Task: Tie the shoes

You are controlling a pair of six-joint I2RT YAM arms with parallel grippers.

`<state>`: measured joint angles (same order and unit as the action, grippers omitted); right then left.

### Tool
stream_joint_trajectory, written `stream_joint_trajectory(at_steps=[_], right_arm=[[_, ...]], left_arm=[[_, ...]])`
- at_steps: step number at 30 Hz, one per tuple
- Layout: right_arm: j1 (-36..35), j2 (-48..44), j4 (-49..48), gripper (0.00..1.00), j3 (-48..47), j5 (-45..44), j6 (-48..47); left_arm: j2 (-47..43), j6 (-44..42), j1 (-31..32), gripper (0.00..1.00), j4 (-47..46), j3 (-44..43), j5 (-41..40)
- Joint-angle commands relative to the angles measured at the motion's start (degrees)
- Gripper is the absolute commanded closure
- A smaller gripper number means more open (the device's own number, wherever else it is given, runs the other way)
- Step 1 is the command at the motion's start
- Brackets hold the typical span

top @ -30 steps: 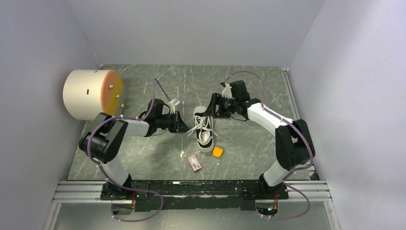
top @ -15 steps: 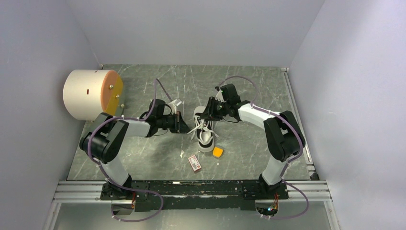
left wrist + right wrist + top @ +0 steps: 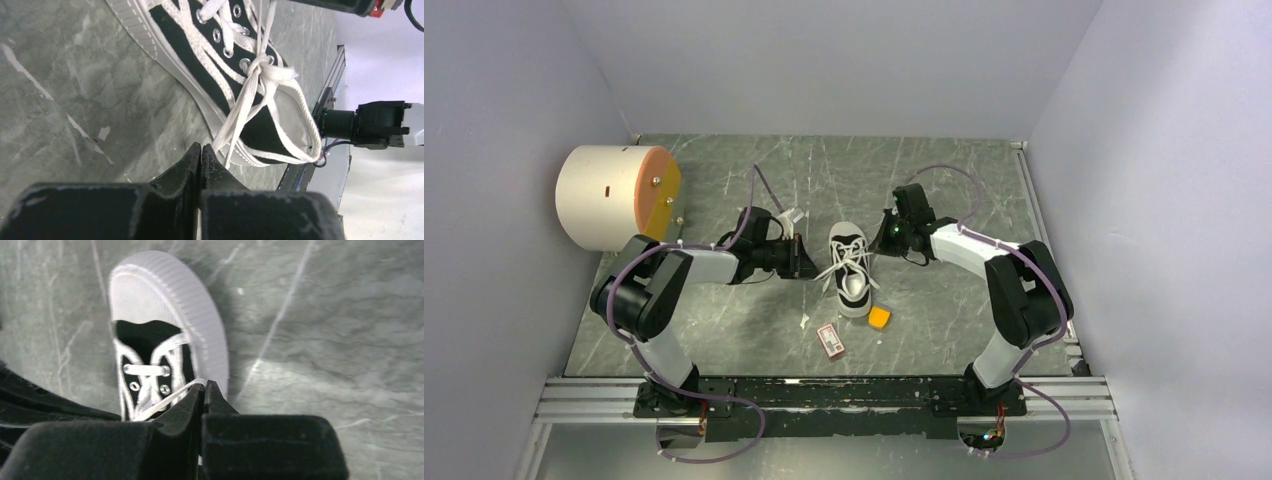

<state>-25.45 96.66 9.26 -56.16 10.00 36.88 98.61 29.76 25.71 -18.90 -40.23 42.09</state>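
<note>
Pinching one lace (image 3: 238,107) each between closed jaws, the left gripper (image 3: 808,262) and right gripper (image 3: 880,238) are flanking the sneaker (image 3: 852,272) centred on the table (image 3: 724,320) and should be drawing outward evenly, without dragging it.

Black-and-white sneaker (image 3: 851,272), white laces (image 3: 252,75), on a grey-green, white-veined table (image 3: 724,330); lower centre, orange block (image 3: 879,318) and red-and-white card (image 3: 830,340); left, cream, orange-faced drum (image 3: 609,197).

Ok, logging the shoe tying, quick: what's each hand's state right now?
Left hand: closed on a lace.
Right hand: closed on a lace.
</note>
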Motion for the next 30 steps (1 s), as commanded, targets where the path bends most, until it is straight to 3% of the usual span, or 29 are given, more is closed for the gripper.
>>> stream_joint_trajectory(at_steps=[1, 6, 11, 12, 13, 17, 20, 23, 26, 30], right_arm=[[2.1, -1.1, -2.9, 1.00, 3.5, -7.6, -2.3], [3.2, -1.4, -4.8, 1.00, 6.1, -7.0, -2.3], [3.4, -2.6, -4.5, 1.00, 4.0, -3.3, -4.7], [3.7, -2.2, -2.8, 1.00, 2.6, -1.5, -5.8], [4.1, -1.9, -1.2, 0.98, 1.5, 0.3, -6.6], [4.9, -4.2, 4.8, 0.53, -0.4, 3.7, -10.5], [5.0, -10.4, 10.4, 0.34, -0.9, 0.8, -13.0], [5.1, -16.3, 18.1, 0.23, -3.4, -4.5, -15.7], [5.0, -22.0, 25.2, 0.18, -6.4, -11.3, -16.6], [5.0, -29.3, 33.2, 0.15, -11.3, -18.3, -17.7]], left_arm=[[0.7, -3.2, 0.3, 0.95, 4.2, 2.2, -2.0], [0.7, -3.4, 0.2, 0.95, 2.7, 3.3, -1.9], [-1.1, -6.6, 0.4, 0.95, 8.9, -1.4, -5.2], [-1.9, -7.5, 0.4, 0.91, 11.6, -2.6, -6.7], [-3.1, -8.0, 0.4, 0.79, 13.3, -3.4, -8.6], [-11.1, -10.1, 0.3, 0.57, 18.3, -3.9, -16.7], [-16.3, -12.8, -0.1, 0.54, 24.9, -4.8, -22.2], [-22.6, -14.7, -0.4, 0.50, 31.2, -6.0, -25.5], [-30.8, -15.7, -0.6, 0.21, 36.1, -8.2, -27.6], [-42.1, -17.2, -0.6, 0.16, 40.6, -14.0, -31.6]])
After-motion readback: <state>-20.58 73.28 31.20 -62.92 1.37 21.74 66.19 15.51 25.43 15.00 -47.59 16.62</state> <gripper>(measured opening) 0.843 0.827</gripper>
